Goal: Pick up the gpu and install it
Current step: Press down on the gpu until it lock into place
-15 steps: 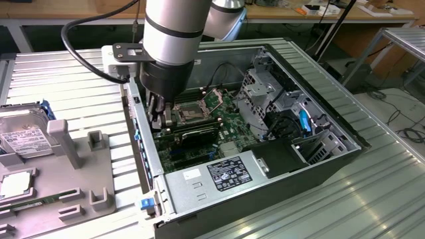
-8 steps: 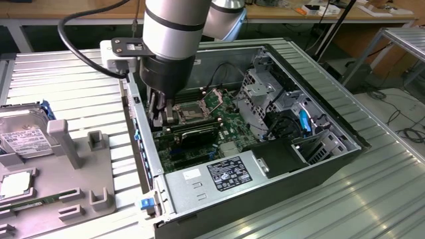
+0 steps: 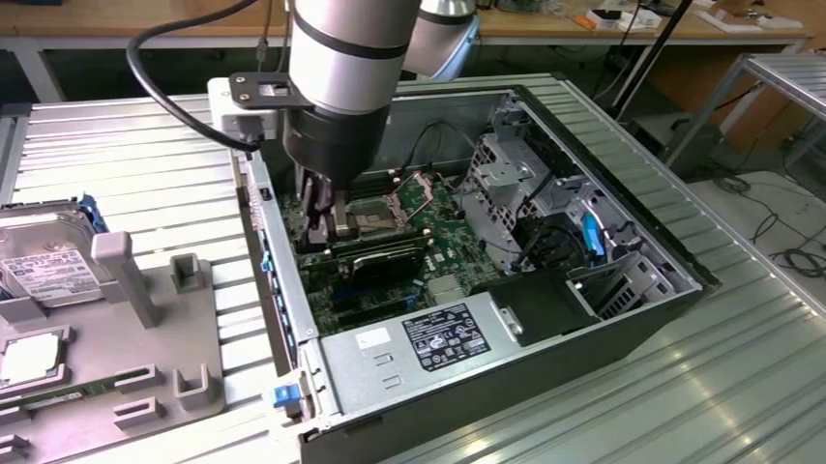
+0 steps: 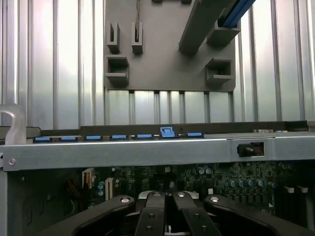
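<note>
End effector (image 3: 317,230), drawn narrow, clamps the gpu (image 3: 383,254) over the motherboard (image 3: 432,208) inside the case (image 3: 671,261).

arm (image 3: 342,58): silver-grey, near-vertical, upper centre-left of the exterior view | wrist (image 3: 329,145): black, pointing straight down, cable looping off toward the upper left | gripper (image 3: 317,220): hangs centre-left | fingers (image 4: 155,209): drawn close together

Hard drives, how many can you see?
1. The hard drive sits on the grey holder at the exterior view's left; more may be hidden inside the computer case.
</note>
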`<state>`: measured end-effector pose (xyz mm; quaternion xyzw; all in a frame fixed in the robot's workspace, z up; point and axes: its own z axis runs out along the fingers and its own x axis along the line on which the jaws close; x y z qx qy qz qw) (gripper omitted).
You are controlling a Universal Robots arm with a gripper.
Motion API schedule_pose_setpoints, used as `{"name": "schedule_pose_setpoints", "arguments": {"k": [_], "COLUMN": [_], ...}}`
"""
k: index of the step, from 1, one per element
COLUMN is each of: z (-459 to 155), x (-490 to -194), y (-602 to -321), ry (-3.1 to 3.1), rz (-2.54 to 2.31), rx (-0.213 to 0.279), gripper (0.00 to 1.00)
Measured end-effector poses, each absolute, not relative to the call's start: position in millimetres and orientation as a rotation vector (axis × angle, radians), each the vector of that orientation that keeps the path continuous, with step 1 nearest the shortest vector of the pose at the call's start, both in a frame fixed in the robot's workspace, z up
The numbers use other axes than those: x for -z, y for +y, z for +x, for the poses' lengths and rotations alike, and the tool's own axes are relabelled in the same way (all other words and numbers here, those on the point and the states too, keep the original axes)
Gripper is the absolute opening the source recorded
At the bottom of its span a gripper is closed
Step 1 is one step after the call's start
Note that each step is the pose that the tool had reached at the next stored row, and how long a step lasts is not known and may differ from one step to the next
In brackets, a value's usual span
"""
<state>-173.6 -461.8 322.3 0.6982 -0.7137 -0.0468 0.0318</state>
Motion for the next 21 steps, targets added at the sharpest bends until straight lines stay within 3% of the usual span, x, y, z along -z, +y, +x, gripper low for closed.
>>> {"name": "schedule_pose_setpoints", "arguments": {"k": [6, 21], "z": [-170, -169], "x": [-319, -291], "y": [-462, -461], "ry": [-2.216, -2.224], "rz": [2.19, 2.185], "rx": [0.086, 0.084], "gripper": [0.11, 0.11]}}
